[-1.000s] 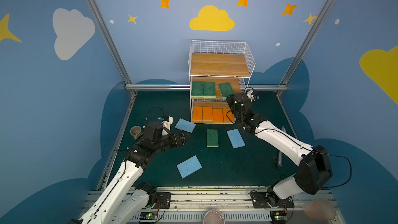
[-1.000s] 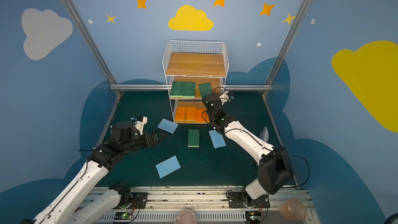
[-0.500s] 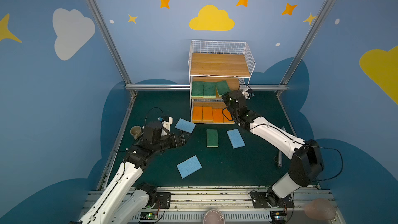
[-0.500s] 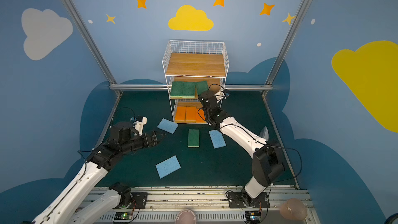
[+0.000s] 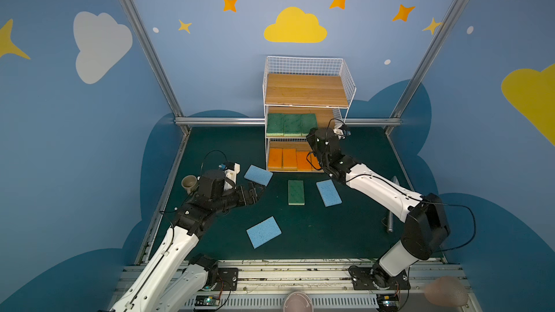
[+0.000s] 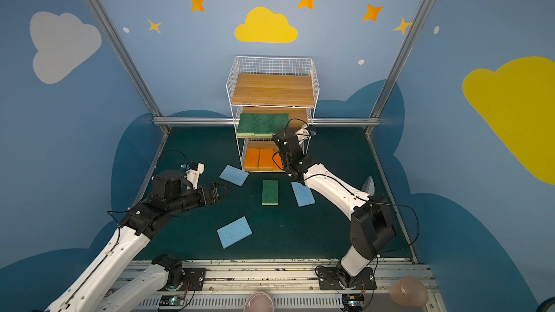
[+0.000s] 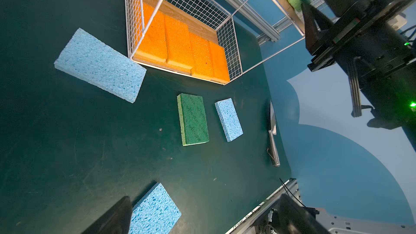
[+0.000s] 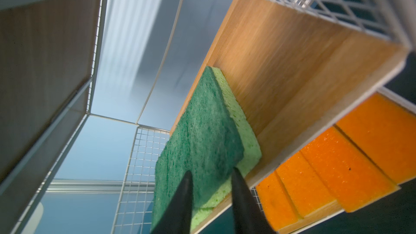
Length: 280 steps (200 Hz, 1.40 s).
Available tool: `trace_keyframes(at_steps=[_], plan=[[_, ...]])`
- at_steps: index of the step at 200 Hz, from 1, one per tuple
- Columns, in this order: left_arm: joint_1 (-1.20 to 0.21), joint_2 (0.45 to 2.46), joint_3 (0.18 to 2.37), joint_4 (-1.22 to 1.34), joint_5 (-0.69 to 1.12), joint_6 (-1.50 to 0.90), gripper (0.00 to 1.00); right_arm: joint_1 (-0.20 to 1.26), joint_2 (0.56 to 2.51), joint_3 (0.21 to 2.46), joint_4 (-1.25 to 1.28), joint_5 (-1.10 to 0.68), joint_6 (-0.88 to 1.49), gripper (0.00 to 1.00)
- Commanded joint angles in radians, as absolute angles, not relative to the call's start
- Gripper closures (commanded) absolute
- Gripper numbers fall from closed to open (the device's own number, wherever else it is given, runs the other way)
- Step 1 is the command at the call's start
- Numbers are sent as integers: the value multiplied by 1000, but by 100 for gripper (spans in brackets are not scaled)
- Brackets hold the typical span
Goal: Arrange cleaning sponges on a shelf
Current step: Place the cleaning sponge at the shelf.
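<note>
The shelf (image 5: 306,90) (image 6: 271,90) stands at the back. Three green sponges (image 5: 291,124) lie side by side on its middle tier. Several orange sponges (image 5: 288,159) fill the bottom tier. My right gripper (image 8: 211,173) is at the middle tier, open, its fingers (image 8: 186,199) straddling the near end of the rightmost green sponge (image 8: 202,131), which rests flat on the plank. On the table lie one green sponge (image 5: 296,192) and three blue sponges (image 5: 258,175) (image 5: 329,192) (image 5: 263,232). My left gripper (image 5: 256,190) (image 7: 204,199) hovers open and empty beside the left blue sponge (image 7: 99,64).
A beige cup (image 5: 189,183) stands at the table's left edge behind my left arm. A metal knife-like tool (image 5: 390,205) (image 7: 272,136) lies along the right edge. My right forearm (image 5: 378,187) stretches over the right blue sponge. The shelf's top tier holds nothing.
My right gripper carried the green sponge left into the middle tier, set it beside the other two, and its jaws have parted. The left arm has hardly moved.
</note>
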<state>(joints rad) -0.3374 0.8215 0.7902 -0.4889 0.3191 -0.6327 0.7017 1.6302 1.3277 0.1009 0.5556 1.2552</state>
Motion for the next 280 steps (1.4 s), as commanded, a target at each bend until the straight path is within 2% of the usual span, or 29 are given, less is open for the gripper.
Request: trace_keyframes(at_steps=[1,30,82,171,226,256,268,280], plan=[[-331,808,784,-508,333,-625,0,709,1616,1326,105,561,1245,58],[-330,808,782,-509,331,-627,0,712,1582,1309,98,563,1229,48],[-330,837,790,-517,310,-611,0,725,1477,1275,38,527,1124,39],[-396,996,754,-411,240,-627,0,724,1074,973,-218,319,958,35],[-462,1210,706,-211,240,-685,1,722,901,680,-253,196,1047,37],[-518,1332,708,-141,205,-701,7,689,867,554,-194,131,1078,39],[-541,1385,714,-120,202,-707,13,668,870,525,-169,84,1087,39],[-558,1432,726,-112,210,-716,24,649,875,504,-152,46,1091,39]])
